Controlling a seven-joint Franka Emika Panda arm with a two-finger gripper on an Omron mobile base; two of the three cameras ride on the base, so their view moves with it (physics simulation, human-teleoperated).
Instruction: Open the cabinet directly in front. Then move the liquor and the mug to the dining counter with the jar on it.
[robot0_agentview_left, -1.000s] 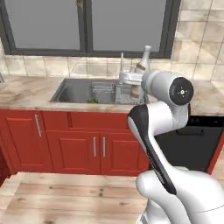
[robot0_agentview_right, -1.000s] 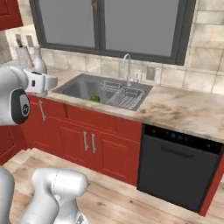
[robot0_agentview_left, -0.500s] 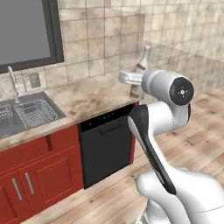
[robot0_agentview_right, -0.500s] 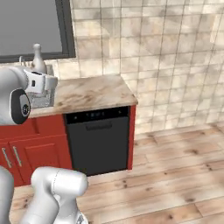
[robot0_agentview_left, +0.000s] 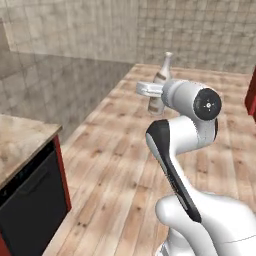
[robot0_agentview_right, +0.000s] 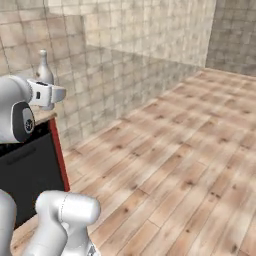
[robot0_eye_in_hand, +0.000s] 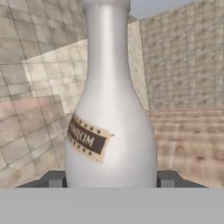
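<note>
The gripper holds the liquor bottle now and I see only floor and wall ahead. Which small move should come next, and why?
Probably keep turning the base, holding the liquor upright. The gripper is shut on the bottle's body, and ahead lie tiled wall and wooden floor, not a dining counter.

The liquor (robot0_eye_in_hand: 111, 113) stands upright between the gripper (robot0_eye_in_hand: 111, 179) fingertips, at twelve o'clock above the wooden floor (robot0_agentview_left: 120, 165).
</note>
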